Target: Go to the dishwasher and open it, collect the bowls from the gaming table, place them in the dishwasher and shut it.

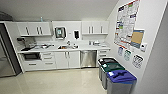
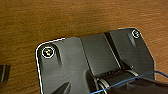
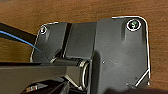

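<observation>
Nearest us stand three bins [image 1: 115, 75] along the right wall, on a pale floor [image 1: 55, 82]. Farther back, the dishwasher [image 1: 88, 58] sits shut under the counter [image 1: 62, 48], right of the white cabinets [image 1: 67, 59]. We cannot tell how our claws stand.

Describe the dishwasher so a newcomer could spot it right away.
Look at the white kitchen counter along the back wall. Beneath it, right of the sink, sits the dishwasher, shut. It is the one steel-fronted panel in a row of white cabinet doors, with a horizontal bar handle near its top.
</observation>
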